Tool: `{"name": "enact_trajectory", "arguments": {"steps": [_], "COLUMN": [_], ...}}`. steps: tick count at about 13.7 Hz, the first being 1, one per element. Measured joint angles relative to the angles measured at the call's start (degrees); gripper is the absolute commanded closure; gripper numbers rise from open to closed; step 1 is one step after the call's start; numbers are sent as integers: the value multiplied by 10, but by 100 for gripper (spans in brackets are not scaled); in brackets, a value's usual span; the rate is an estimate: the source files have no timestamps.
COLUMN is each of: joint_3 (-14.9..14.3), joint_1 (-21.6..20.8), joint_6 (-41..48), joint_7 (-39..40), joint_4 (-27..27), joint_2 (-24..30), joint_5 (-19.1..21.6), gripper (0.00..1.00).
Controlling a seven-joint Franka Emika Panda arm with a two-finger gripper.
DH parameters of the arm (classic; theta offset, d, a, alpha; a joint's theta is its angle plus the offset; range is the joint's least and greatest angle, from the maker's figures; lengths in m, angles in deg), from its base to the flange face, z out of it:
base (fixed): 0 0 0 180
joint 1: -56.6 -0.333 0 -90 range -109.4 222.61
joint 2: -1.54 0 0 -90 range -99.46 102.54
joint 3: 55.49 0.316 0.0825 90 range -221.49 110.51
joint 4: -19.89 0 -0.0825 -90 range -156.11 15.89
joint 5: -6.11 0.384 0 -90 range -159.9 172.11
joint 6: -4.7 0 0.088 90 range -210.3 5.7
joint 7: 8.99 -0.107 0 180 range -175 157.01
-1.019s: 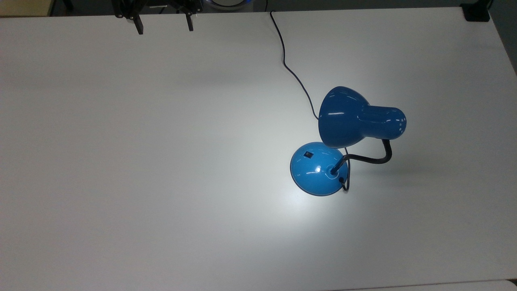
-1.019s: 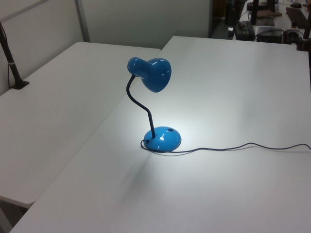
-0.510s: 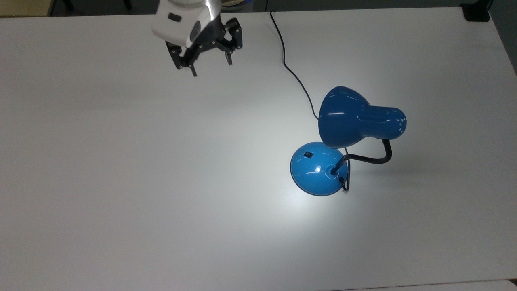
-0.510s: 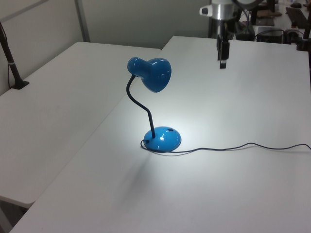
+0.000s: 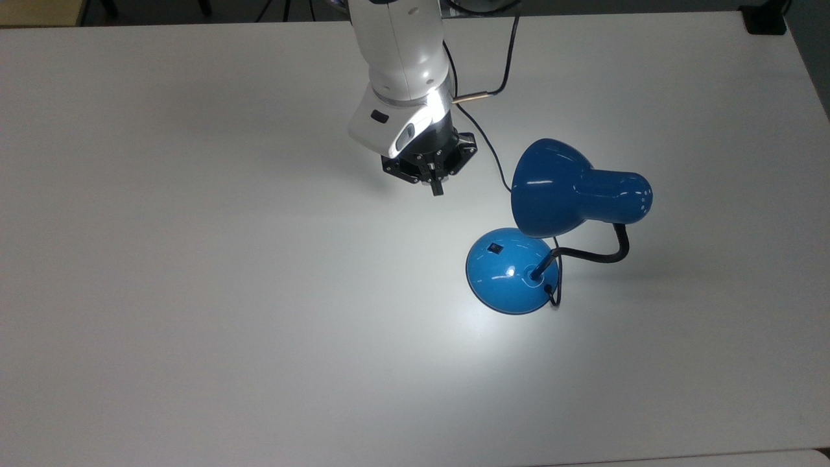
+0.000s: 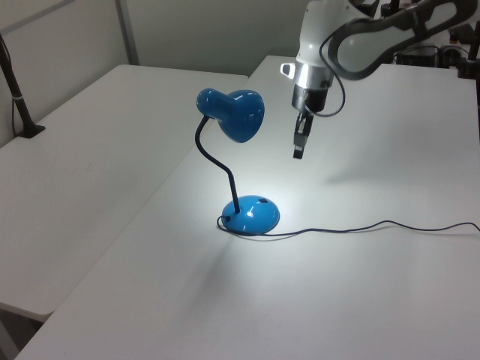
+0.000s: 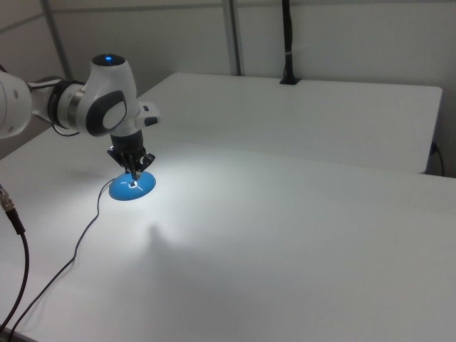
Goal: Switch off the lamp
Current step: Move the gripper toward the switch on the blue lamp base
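The white arm reaches down over the table (image 5: 194, 259), its gripper (image 5: 436, 188) pointing downward with the fingers together, hanging in the air near the lamp (image 5: 557, 227). The lamp stands lit toward the top view's right, apart from the gripper.

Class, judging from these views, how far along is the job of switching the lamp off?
Done: nothing; the lamp is lit, with a bright pool on the table. In hand: the gripper, jaws shut, hangs above the table, apart from the base. Left: reaching and pressing the black switch.
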Motion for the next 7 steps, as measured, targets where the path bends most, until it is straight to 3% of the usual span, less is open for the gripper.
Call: {"name": "enact_trajectory", "arguments": {"steps": [4, 7], "joint_3": [14, 24], "joint_1": [-23, -25], "joint_6": [-121, -153], "joint_7": [-70, -78], "joint_4": [-2, -2], "joint_2": [-57, -74], "joint_5": [21, 27], "gripper": [100, 100]}}
